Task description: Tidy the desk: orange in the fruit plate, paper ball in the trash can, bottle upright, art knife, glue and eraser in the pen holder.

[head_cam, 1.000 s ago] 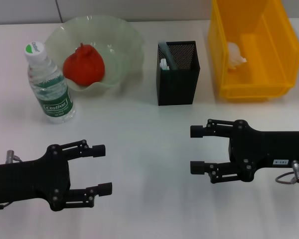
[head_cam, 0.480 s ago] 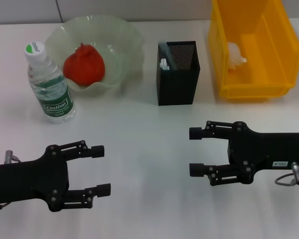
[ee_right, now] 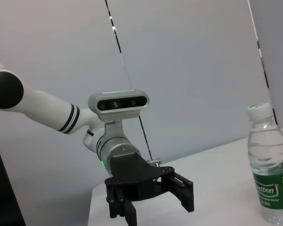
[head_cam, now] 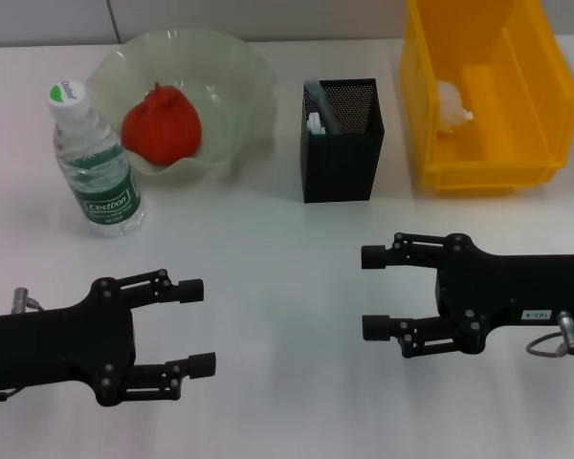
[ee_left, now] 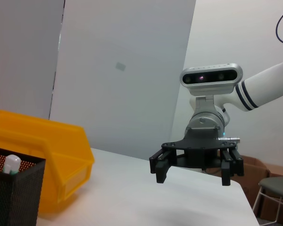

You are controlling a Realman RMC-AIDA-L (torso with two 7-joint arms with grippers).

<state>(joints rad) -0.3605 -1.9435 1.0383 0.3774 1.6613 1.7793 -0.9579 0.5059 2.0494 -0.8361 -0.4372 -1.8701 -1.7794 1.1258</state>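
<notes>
The orange [head_cam: 162, 125] lies in the pale-green fruit plate [head_cam: 244, 72] at the back left. Beside the plate the bottle [head_cam: 92, 163] stands upright, also seen in the right wrist view as the bottle [ee_right: 269, 165]. The black mesh pen holder [head_cam: 342, 143] stands mid-back with light items inside; art knife, glue and eraser cannot be told apart. The paper ball [head_cam: 452, 106] lies in the yellow trash can [head_cam: 483, 172]. My left gripper [head_cam: 197, 325] is open low near the front left. My right gripper [head_cam: 375, 292] is open at the front right. Neither holds anything.
The white desk [head_cam: 277, 258] stretches between the grippers and the row of objects at the back. In the left wrist view the trash can [ee_left: 42, 155] and pen holder [ee_left: 12, 193] show, with the right gripper [ee_left: 193, 169] opposite.
The right gripper has crept slightly left and toward the front. The left gripper has barely shifted. All objects stay where they were.
</notes>
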